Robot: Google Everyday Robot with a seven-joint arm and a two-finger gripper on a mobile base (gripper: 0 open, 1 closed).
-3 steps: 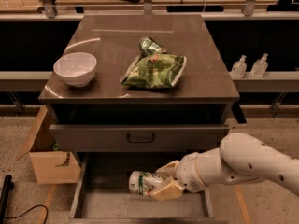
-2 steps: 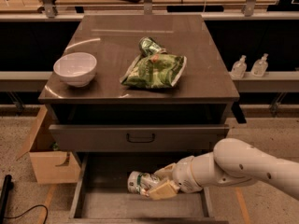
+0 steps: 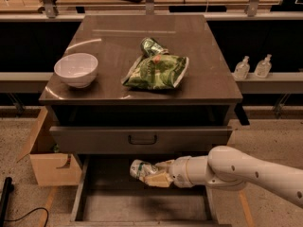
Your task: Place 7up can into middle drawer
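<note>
**7up can (image 3: pixel 142 169) being released over the open middle drawer (image 3: pixel 137 207)**

The tan fingers (image 3: pixel 160 179) of the gripper (image 3: pixel 154 175) are opening around one end of the can; it lies on its side, sticking out beyond their tips, over the rear of the drawer's grey floor; whether it touches the floor cannot be told; one finger is mostly hidden behind the can; the white arm (image 3: pixel 236 167) is cut off at the right edge; on the desk (image 3: pixel 118 37), a chip bag (image 3: pixel 158 72) partly covers a green can (image 3: pixel 152 46).

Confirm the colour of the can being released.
7up can: white-silver, green markings, in the opening claw over the middle drawer; camera view.
</note>
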